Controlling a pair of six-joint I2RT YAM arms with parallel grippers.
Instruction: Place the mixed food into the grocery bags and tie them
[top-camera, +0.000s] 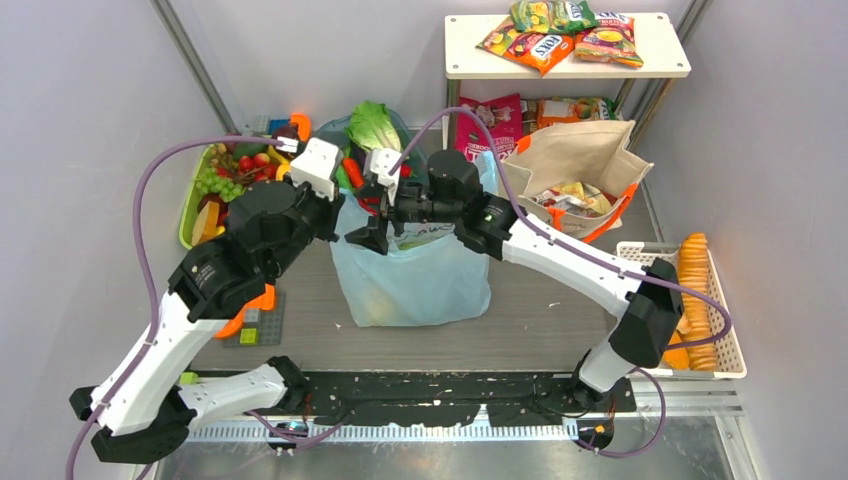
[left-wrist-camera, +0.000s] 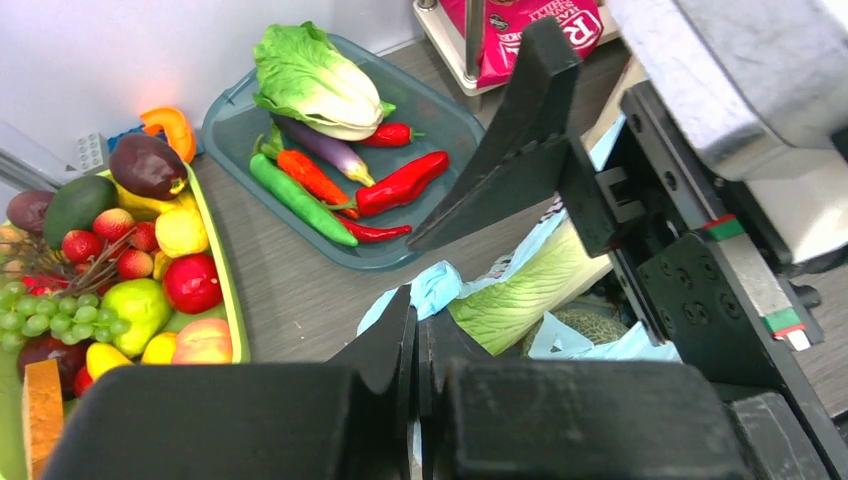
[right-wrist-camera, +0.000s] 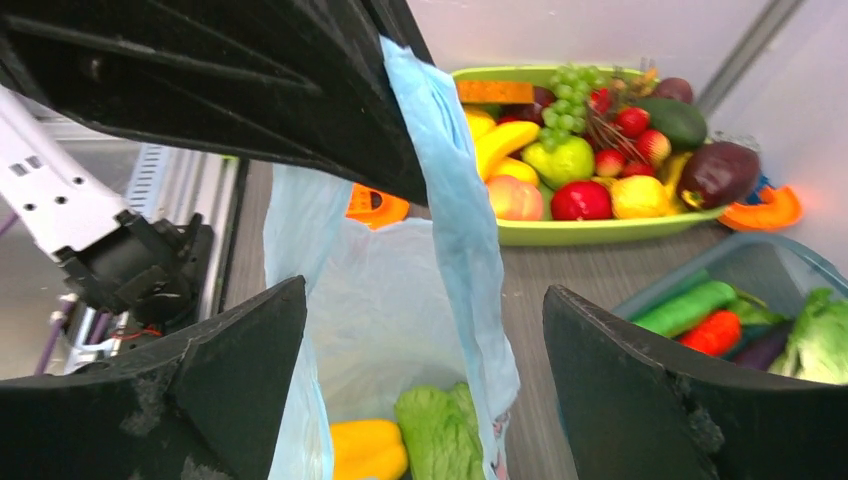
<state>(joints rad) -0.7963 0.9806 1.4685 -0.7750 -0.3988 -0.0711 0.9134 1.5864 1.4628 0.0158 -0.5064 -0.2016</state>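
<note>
left jaws clench the blue bag (top-camera: 410, 285) by its handle. right jaws gape wide, the handle strip hanging between them; cabbage (right-wrist-camera: 438, 435) and pepper (right-wrist-camera: 365, 450) lie in the bag below.

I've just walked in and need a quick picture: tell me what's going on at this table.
The left tool is shut on a handle of the light-blue plastic bag, holding it up mid-table. The right tool hangs open, straddling that raised strip without gripping it. A yellow pepper and pale-green cabbage lie inside the bag. The canvas tote behind stands open, partly filled. Neither bag is tied.
</note>
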